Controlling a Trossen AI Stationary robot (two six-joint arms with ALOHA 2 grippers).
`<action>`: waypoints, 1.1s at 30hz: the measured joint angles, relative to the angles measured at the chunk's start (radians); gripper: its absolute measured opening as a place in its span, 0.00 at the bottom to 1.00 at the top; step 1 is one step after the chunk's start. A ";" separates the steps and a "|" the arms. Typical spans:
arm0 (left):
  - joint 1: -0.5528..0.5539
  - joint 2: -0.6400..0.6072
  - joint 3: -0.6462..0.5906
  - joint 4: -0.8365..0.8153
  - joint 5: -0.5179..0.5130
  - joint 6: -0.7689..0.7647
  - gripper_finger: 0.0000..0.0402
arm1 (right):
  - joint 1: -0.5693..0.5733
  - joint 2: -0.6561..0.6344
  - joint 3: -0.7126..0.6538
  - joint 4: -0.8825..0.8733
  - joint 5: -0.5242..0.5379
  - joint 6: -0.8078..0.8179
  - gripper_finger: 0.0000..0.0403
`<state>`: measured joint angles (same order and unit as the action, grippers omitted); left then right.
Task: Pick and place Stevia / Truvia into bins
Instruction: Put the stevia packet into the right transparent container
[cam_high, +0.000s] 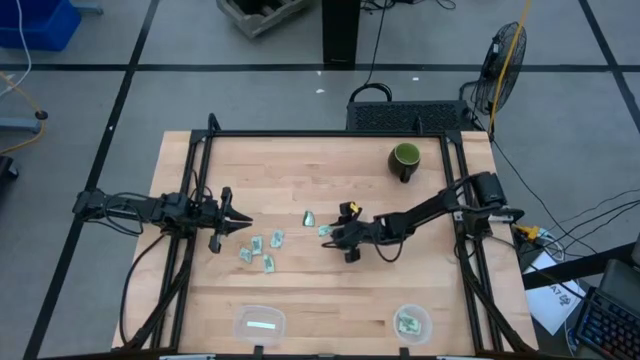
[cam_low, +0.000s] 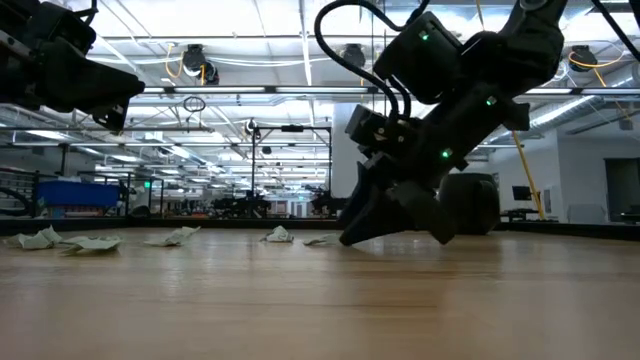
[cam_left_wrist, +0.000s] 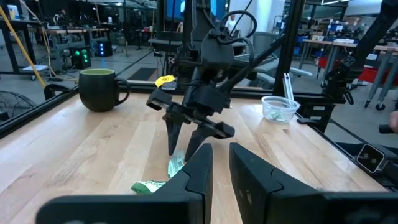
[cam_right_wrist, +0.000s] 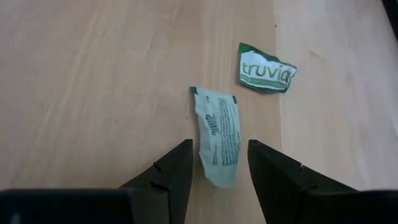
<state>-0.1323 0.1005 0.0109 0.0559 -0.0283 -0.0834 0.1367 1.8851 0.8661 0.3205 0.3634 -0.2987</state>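
Several pale green and white Truvia sachets lie flat mid-table, in a cluster (cam_high: 262, 250) and a pair (cam_high: 309, 217). My right gripper (cam_high: 333, 234) is tipped down at the table, open. Its fingers stand on either side of one sachet (cam_right_wrist: 217, 140) without touching it. A second sachet (cam_right_wrist: 265, 70) lies just beyond. My left gripper (cam_high: 240, 222) hovers left of the cluster, with only a narrow gap (cam_left_wrist: 221, 168) between its fingers. The rounded-rectangular bin (cam_high: 260, 322) and the round bin (cam_high: 411, 322) stand at the near edge, only the round one with sachets inside.
A dark green mug (cam_high: 405, 160) stands near the table's far right. A black frame (cam_high: 330, 133) runs along the far edge and the sides. Bare wood lies between the sachets and the bins. Beyond the table is a workshop floor with a fan (cam_high: 505, 60).
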 joint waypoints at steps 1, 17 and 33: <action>0.000 0.000 0.000 0.000 0.000 0.000 0.14 | 0.000 0.000 0.000 -0.011 0.002 0.005 0.35; 0.000 0.000 0.000 0.000 0.000 0.000 0.14 | 0.014 -0.008 0.001 -0.108 0.081 0.025 0.21; 0.000 0.000 0.000 0.000 0.000 0.000 0.14 | 0.052 -0.035 -0.005 -0.118 0.089 0.077 0.00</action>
<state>-0.1324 0.1009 0.0109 0.0559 -0.0284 -0.0831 0.1888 1.8498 0.8611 0.2024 0.4522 -0.2216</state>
